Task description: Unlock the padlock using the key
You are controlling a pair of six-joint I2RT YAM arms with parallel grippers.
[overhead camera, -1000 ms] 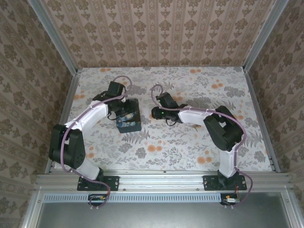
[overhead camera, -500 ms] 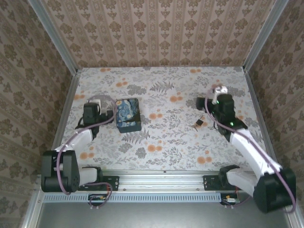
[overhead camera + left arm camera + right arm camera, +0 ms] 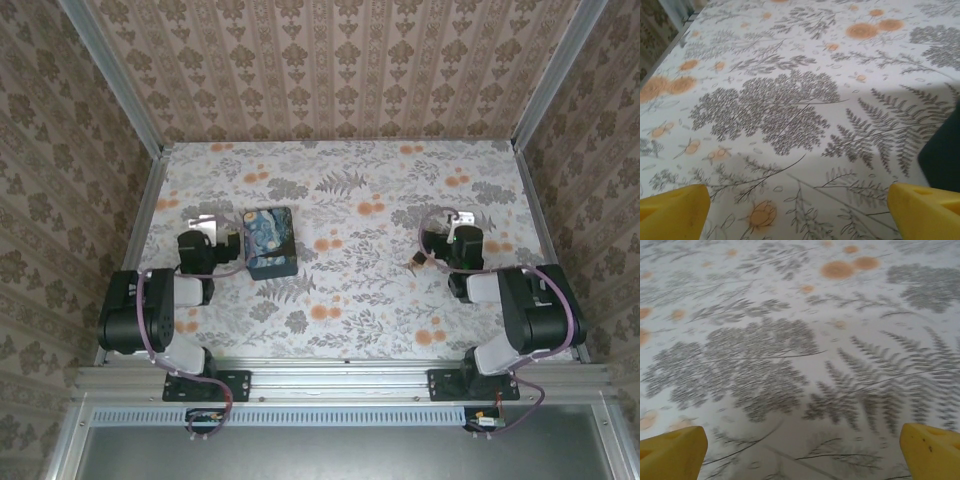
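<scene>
Left gripper (image 3: 799,214) and right gripper (image 3: 802,452) both stand wide open over the floral bench (image 3: 340,300), holding nothing. In each wrist view the yellow fingertips (image 3: 672,210) sit at the bottom corners of the frame with bare printed cloth between them.

Seen from above, a metal rail (image 3: 340,378) runs along the near edge and carries both bases. The left arm (image 3: 140,315) is folded tight over its base at the near left, its wrist pointing toward the far wall. The right arm (image 3: 530,310) is folded the same way at the near right.

Just beyond the left wrist and a little to its right lies the box (image 3: 270,241), dark blue with a yellow swirl print, flat on the bench. Its dark edge shows at the right side of the left wrist view.

On the right half of the bench, the padlock (image 3: 414,260) lies just beside the right wrist, on its left side, well apart from the box. It is a tiny dark speck from above. The key is too small to tell apart from it.

Patterned wallpaper closes the bench on the far side and on both flanks.
</scene>
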